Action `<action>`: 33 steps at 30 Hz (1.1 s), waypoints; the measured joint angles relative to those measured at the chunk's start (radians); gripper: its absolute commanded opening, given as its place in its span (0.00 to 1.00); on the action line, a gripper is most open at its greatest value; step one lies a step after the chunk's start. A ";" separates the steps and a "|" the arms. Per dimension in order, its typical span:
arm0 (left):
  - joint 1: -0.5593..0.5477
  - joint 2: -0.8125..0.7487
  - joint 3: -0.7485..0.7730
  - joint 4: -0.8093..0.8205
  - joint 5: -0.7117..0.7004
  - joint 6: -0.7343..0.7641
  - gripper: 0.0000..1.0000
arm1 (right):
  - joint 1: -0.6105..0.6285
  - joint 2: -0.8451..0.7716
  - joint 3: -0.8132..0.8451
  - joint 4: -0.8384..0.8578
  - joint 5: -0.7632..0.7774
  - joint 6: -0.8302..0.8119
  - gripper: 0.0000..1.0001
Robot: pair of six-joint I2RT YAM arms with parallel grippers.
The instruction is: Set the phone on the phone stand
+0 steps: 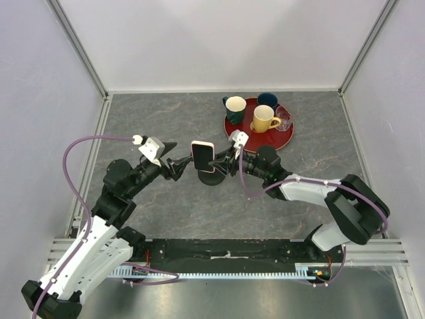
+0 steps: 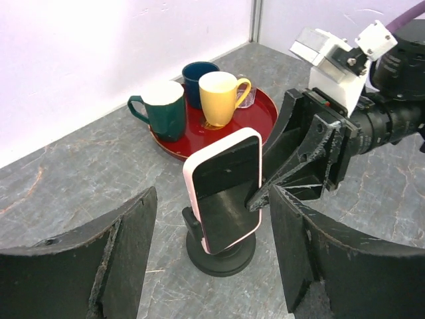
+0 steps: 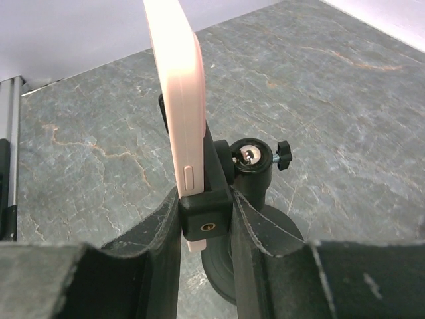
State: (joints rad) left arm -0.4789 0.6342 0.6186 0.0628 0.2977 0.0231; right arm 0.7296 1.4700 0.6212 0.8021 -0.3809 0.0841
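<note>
item: phone (image 2: 226, 186), upright in the clamp arm of the phone stand (image 2: 221, 258), mid-table near the red tray (image 1: 287, 140). right gripper (image 3: 206, 222): pinched across the phone's edge at the clamp. left gripper (image 1: 182, 163): fingers spread wide, just beside the phone, not touching.

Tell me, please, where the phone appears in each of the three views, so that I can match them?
Top external: the phone is at centre, left of the red tray.
Left wrist: the phone is at centre, upright, screen facing the camera.
Right wrist: the phone is upper left of centre, edge-on, pink side showing.
Shared landmark: the black phone stand beneath it in every view.
</note>
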 measured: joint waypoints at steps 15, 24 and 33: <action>0.000 0.005 -0.003 0.000 -0.054 0.000 0.72 | -0.171 0.381 0.373 0.046 -0.434 0.003 0.00; 0.000 0.005 -0.003 0.000 -0.087 0.000 0.73 | -0.218 0.520 0.540 0.050 -0.520 0.059 0.00; 0.000 0.008 -0.003 0.000 -0.090 0.000 0.73 | -0.230 0.571 0.611 0.043 -0.520 0.079 0.00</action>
State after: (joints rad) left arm -0.4789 0.6426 0.6151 0.0624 0.2073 0.0227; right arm 0.4999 2.0415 1.2324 0.8452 -0.9009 0.1627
